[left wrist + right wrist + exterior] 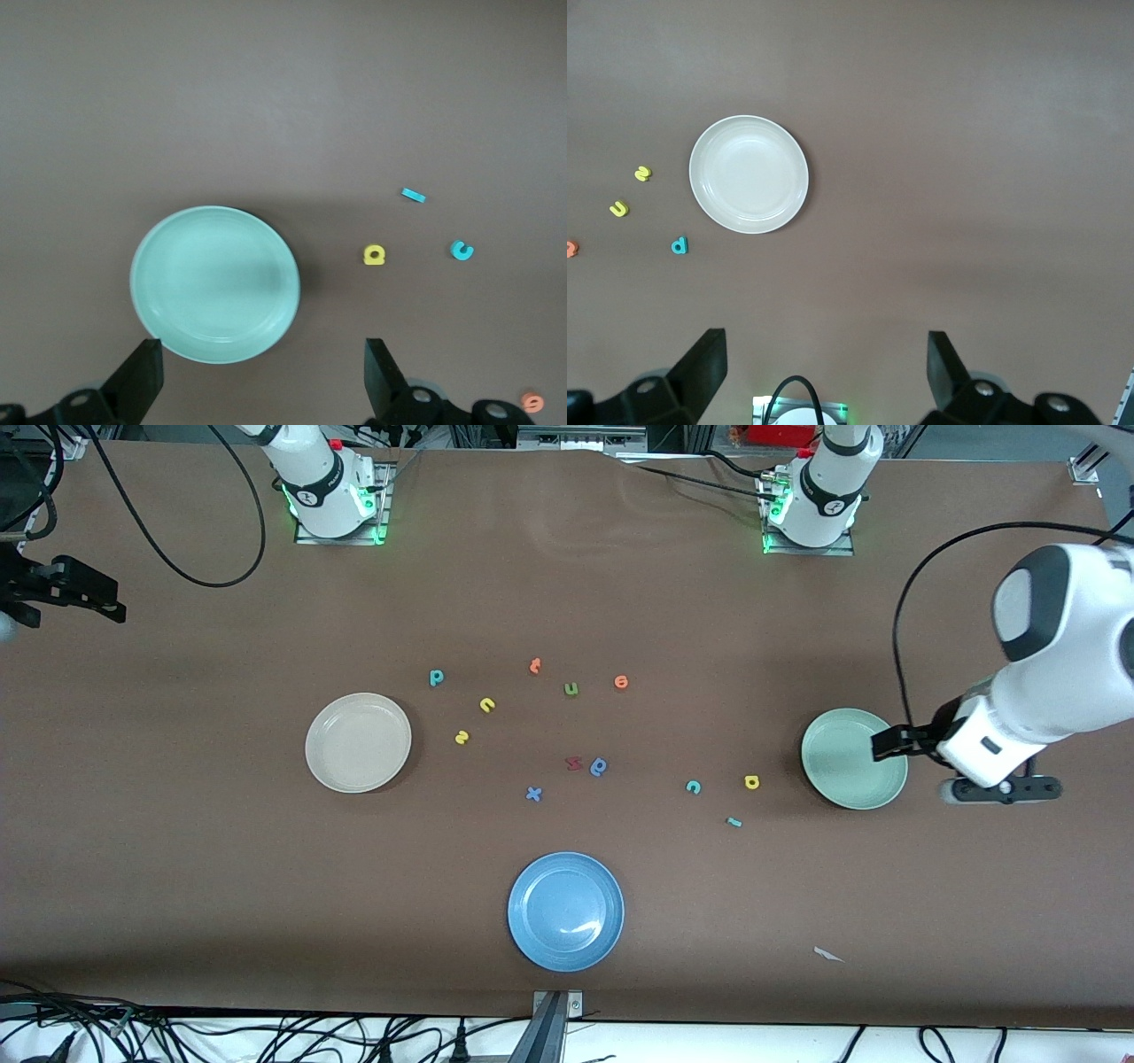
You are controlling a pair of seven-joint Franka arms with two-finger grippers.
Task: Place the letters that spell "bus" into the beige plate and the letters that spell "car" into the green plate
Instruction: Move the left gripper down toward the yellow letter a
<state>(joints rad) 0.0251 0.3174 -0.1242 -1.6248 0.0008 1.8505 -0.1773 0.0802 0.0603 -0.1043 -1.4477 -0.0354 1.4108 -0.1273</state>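
Note:
The beige plate (358, 742) lies toward the right arm's end. Beside it are the teal b (436, 678), yellow u (486, 705) and yellow s (462, 737). The green plate (854, 758) lies toward the left arm's end, with the teal c (693, 786), yellow a (751, 782) and thin teal r (733, 822) beside it. My left gripper (1001, 790) hangs open and empty, high beside the green plate (214, 283). My right gripper (826, 341) waits open and empty, high over the table, with the beige plate (749, 174) in its view.
A blue plate (565, 911) sits nearest the front camera. In mid-table lie an orange t (534, 665), a green u (571, 688), an orange round letter (621, 682), a red letter (573, 763), a blue tailed letter (600, 766) and a blue x (532, 794).

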